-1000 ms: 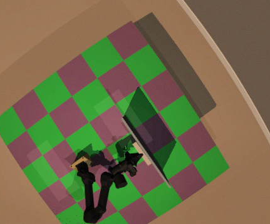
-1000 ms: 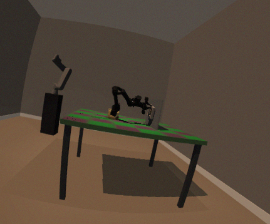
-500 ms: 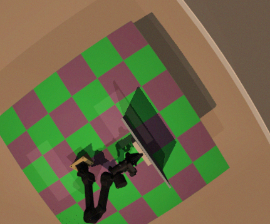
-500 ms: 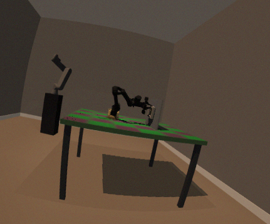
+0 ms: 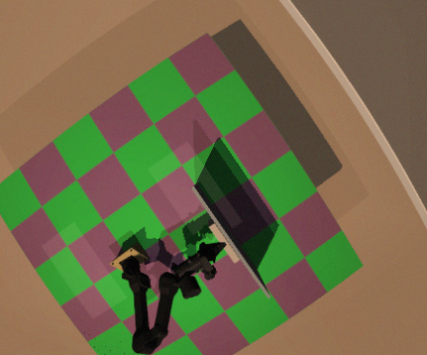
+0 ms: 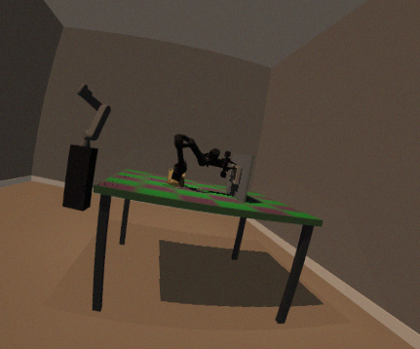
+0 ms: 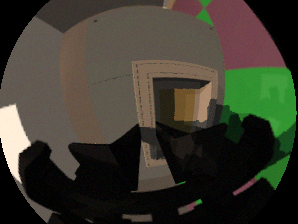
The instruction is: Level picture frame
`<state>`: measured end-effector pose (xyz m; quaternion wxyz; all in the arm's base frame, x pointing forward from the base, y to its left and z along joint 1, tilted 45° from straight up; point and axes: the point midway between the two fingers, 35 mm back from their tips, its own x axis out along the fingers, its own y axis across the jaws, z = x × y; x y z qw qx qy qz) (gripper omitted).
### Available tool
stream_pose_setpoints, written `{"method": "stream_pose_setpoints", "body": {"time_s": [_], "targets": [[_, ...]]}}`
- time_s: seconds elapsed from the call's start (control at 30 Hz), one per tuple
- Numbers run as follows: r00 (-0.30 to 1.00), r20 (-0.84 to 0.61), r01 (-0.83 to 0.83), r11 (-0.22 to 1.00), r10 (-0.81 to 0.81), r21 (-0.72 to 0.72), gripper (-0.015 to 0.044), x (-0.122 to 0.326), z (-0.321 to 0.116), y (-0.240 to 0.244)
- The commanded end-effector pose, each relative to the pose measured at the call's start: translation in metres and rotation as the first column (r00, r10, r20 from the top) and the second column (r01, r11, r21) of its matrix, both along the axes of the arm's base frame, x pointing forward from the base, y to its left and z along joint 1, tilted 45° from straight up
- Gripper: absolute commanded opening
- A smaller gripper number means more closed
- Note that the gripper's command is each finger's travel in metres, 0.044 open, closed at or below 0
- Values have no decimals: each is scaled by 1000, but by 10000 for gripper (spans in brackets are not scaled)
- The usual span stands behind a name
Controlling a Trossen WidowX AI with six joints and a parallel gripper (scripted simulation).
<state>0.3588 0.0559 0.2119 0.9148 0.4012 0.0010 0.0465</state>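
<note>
The picture frame [image 7: 176,67] [image 5: 234,256] is beige, with a dark picture showing an ochre block. It is against the upright grey panel [image 7: 112,55] [image 6: 247,171]. In the wrist view its top bar slopes a little down to the right, but the view is distorted and I cannot tell how level it hangs. My gripper [image 7: 147,125] [image 5: 224,244] [image 6: 236,168] is shut on the frame's left bar, as seen in the wrist view. The fingers cover the lower part of the frame. The screw and the notched strip are hidden behind the frame.
The panel stands on the green and mauve checkered table [image 5: 175,74] [image 6: 289,214]. A thin dark line crosses the panel left of the frame in the wrist view. The arm's tan base plate [image 5: 118,259] is on the table. Another arm on a black pedestal [image 6: 79,177] stands beyond the table.
</note>
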Motion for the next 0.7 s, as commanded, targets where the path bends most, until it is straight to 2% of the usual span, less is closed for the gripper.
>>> {"method": "stream_pose_setpoints", "body": {"time_s": [0.0,0.23,0.57,0.67], "targets": [[1000,2,2,1000,-2,-12,0,0,0,0],[1000,7,5,998,-4,-63,0,0,0,0],[1000,4,2,999,-1,-42,260,0,0,0],[1000,4,2,999,-1,-42,260,0,0,0]]}}
